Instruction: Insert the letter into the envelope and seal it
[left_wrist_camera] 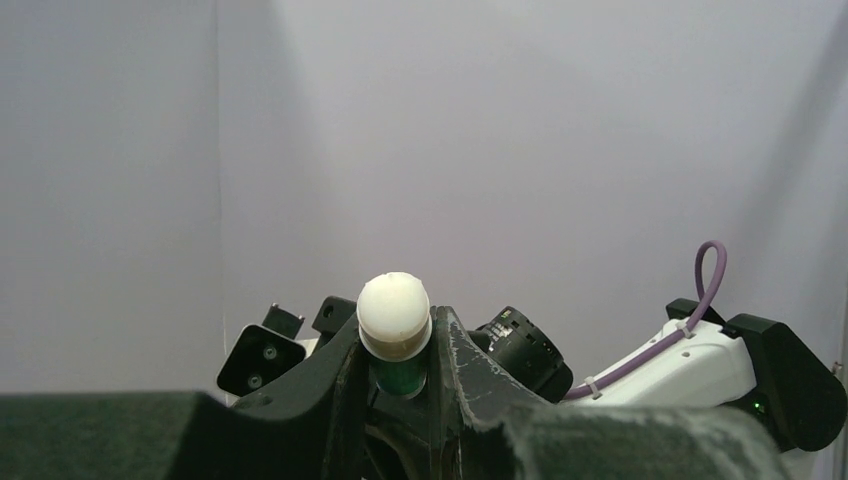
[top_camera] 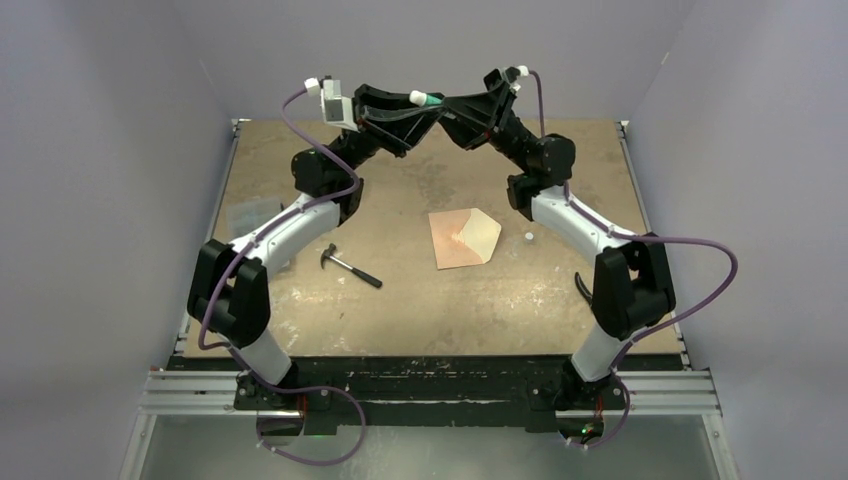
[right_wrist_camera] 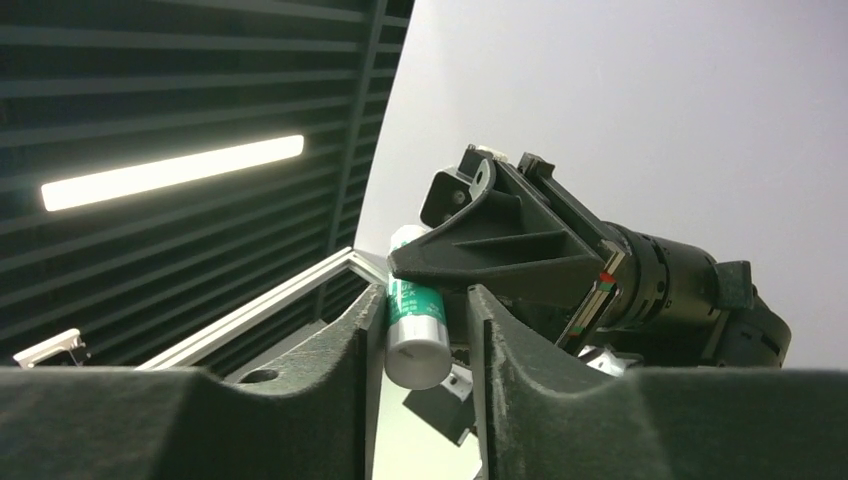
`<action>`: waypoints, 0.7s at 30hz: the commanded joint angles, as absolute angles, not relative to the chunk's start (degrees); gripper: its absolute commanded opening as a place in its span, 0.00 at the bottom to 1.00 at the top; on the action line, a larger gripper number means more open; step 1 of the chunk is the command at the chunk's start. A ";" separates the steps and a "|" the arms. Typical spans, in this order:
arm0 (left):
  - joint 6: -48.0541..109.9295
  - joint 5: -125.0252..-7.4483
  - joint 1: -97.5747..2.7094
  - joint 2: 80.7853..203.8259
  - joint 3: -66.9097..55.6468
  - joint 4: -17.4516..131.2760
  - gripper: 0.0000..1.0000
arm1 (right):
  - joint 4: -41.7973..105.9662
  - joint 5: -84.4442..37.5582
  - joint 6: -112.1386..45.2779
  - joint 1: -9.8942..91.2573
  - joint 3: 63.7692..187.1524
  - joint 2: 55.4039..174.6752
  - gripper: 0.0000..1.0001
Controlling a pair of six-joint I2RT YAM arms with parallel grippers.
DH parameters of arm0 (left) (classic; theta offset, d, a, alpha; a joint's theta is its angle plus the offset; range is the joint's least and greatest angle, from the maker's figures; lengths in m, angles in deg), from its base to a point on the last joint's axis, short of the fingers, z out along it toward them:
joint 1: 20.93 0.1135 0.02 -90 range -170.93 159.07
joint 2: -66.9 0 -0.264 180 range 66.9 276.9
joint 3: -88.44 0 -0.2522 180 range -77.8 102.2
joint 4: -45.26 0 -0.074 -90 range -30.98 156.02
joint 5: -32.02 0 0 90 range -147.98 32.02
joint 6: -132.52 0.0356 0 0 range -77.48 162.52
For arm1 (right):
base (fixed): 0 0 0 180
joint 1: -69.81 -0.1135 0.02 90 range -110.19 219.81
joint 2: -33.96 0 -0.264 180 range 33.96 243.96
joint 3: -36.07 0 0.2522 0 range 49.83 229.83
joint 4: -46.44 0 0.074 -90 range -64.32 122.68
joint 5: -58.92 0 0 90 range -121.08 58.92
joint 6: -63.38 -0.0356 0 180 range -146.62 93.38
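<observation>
The envelope lies flat mid-table, salmon-pink, with its cream flap open and pointing right. No separate letter sheet shows. Both arms are raised and meet high over the far side of the table. My left gripper is shut on a green glue stick, whose white domed end sticks out. My right gripper straddles the stick's flat white base. One finger touches the stick and a narrow gap shows at the other.
A small hammer lies on the table left of the envelope. A small white round piece sits just right of the flap. Grey walls enclose the table on three sides.
</observation>
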State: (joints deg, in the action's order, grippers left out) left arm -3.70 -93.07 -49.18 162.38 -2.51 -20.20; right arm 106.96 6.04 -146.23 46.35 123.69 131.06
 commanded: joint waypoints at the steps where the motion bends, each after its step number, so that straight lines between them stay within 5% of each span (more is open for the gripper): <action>1: 0.51 -91.58 -49.50 160.94 -3.93 -18.75 0.00 | 109.45 5.75 -149.16 45.90 126.86 129.64 0.33; 8: 4.60 -91.14 -49.41 160.18 -5.98 -16.23 0.02 | 112.23 4.41 -151.29 45.92 125.87 129.93 0.08; 11: 6.85 -89.62 -49.24 158.66 -6.68 -12.35 0.23 | 112.16 4.54 -152.16 45.95 124.83 129.66 0.03; 12: 7.32 -88.25 -49.09 157.91 -6.99 -10.35 0.41 | 111.39 4.95 -151.56 46.04 124.39 129.36 0.02; 14: 8.19 -84.81 -48.83 155.84 -7.17 -6.04 0.60 | 106.99 6.37 -148.71 46.13 123.79 128.51 0.01; 21: 13.15 -87.66 -47.62 150.14 -6.55 3.56 0.75 | 100.27 8.12 -146.06 46.60 120.74 126.83 0.00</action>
State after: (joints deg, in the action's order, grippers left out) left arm 8.82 -86.68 -48.77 154.99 -7.17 -2.39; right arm 102.90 6.19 -146.40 46.59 121.64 129.42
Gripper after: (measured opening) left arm 0.733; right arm 0.261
